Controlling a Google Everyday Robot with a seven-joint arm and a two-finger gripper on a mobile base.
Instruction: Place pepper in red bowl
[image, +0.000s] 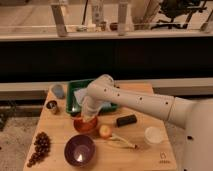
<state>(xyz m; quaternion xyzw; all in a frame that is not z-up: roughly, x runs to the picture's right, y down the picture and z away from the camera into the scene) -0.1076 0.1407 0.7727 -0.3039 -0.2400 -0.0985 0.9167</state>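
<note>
The small orange-red bowl (84, 126) sits on the wooden table (60, 127), just in front of the green tray (74, 96). My gripper (88, 116) hangs directly over the red bowl and covers its back rim. The white arm reaches in from the right. I cannot make out the pepper; it may be hidden by the gripper or inside the bowl.
A larger purple bowl (79, 150) stands in front of the red bowl. Nearby are a round orange fruit (105, 131), a pale yellow item (122, 142), a black block (126, 120), a white cup (153, 135), dark grapes (40, 147), a small dark can (51, 106) and a grey cup (58, 90).
</note>
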